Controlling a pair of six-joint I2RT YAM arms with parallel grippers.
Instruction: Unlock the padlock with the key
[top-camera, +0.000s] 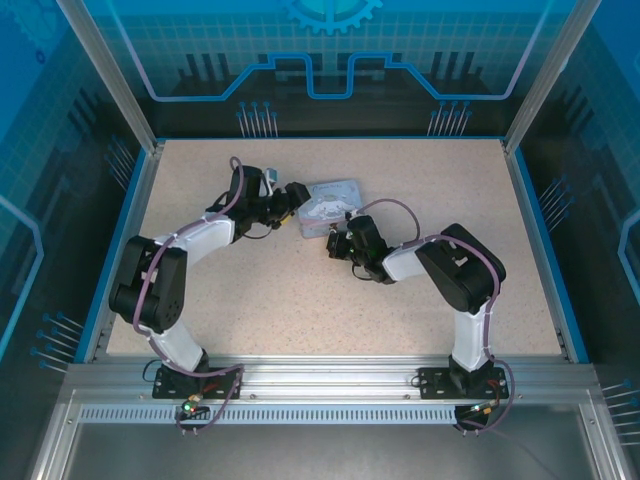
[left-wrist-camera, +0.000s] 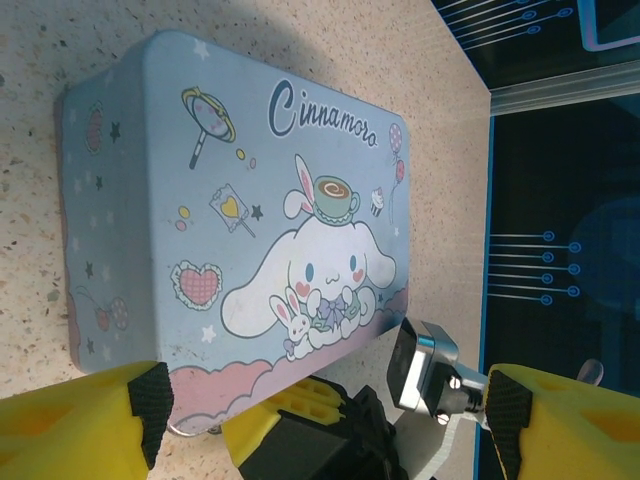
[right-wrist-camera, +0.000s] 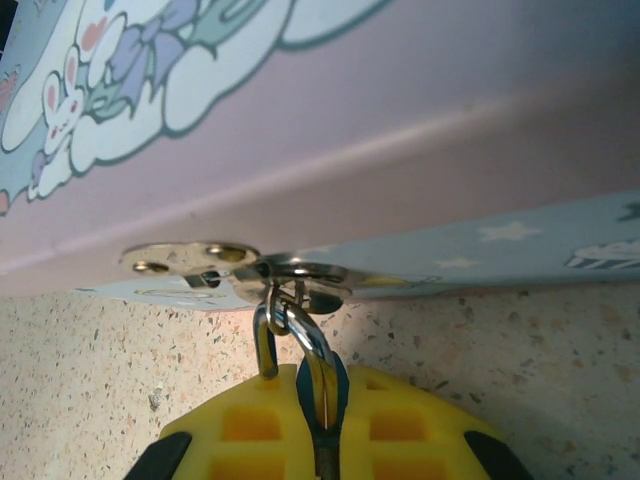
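— Where is the padlock (right-wrist-camera: 298, 335) hanging?
— From the clasp (right-wrist-camera: 190, 258) on the tin (left-wrist-camera: 200, 200), which is lying toward the worktop's (top-camera: 300, 310) far edge. The right gripper (right-wrist-camera: 322, 410) is pinching it, fingers closed tight.
— And the left gripper (left-wrist-camera: 328, 405)?
— It is gaping wide at the tin's edge, holding nothing.

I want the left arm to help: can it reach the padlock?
Probably not well: the right fingers are shut on the padlock at the tin's edge, leaving only its shackle bare. The left fingers stand open nearby.
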